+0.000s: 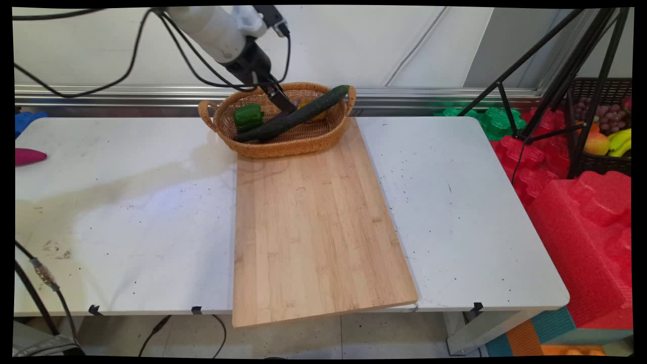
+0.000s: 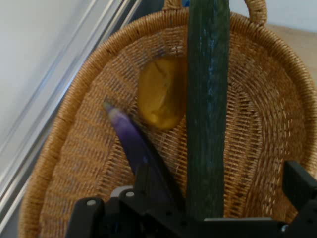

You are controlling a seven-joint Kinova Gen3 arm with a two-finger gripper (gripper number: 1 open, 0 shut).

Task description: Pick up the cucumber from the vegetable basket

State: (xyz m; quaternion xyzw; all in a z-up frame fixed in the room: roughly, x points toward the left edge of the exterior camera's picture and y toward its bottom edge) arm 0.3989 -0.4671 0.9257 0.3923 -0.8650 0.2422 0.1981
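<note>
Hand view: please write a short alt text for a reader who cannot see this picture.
The open gripper straddles a long dark green cucumber lying across a woven wicker basket, one finger on each side of it. Beside the cucumber lie a purple eggplant and a yellow potato-like vegetable.
</note>
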